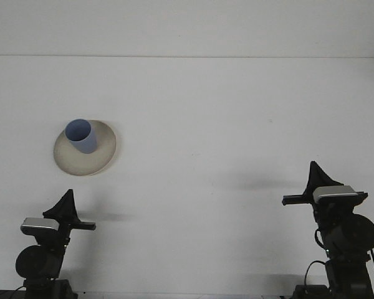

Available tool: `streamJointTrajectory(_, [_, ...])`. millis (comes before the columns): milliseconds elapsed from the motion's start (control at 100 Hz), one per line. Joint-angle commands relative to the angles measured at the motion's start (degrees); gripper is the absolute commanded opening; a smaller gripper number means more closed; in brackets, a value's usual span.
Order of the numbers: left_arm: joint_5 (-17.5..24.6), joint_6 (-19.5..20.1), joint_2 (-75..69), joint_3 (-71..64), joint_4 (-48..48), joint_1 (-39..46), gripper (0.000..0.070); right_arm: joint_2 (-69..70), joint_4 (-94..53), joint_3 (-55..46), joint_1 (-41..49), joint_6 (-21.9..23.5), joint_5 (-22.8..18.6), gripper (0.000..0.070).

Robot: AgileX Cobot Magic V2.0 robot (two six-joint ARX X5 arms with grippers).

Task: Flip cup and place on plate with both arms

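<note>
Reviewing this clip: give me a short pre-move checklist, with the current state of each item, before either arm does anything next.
1. Blue cup on the plate: ok, it stands inside the rim.
2. Cup mouth facing up: ok, the open rim shows.
3. Left gripper clear of cup and plate: ok, it sits at the table's near edge.
4. Right gripper clear of cup and plate: ok, far off to the right.
5. Either gripper holding something: ok, nothing shows at either one.
6. Finger opening: both grippers are closed.

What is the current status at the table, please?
Left pincer and right pincer both low near the front edge, holding nothing. Blue cup upright, mouth up, on the beige plate. Nothing in the way.
</note>
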Motion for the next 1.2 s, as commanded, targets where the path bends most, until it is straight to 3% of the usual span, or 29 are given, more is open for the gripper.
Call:
streamJointTrajectory(0, [-0.2, -0.1, 0.0, -1.1, 0.7, 0.0, 0.0014, 0.1, 0.6, 0.1, 0.0, 0.4, -0.1, 0.0])
streamJointTrajectory(240, [-0.2, -0.1, 0.0, -1.1, 0.7, 0.0, 0.0014, -0.1, 0.5, 0.1, 0.1, 0.3, 0.0, 0.0])
streamJointTrajectory(390, [-0.2, -0.1, 0.0, -1.1, 0.7, 0.0, 0.0014, -2.8, 0.4, -0.6, -0.6, -2.2, 0.7, 0.0])
streamJointTrajectory(560, [-0.2, -0.1, 0.0, -1.1, 0.7, 0.0, 0.0014, -11.7, 3.8, -10.5, -0.6, -11.5, -3.4, 0.0])
streamJointTrajectory(770, [-0.2, -0.1, 0.0, -1.1, 0.7, 0.0, 0.0014, -24.9, 4.0, -23.8, -0.8, -17.6, -2.6, 0.0])
streamJointTrajectory(1190, [-0.2, -0.1, 0.0, -1.1, 0.6, 0.0, 0.0014, -28.8, 2.7, -29.0, -1.9, -17.6, -1.2, 0.0])
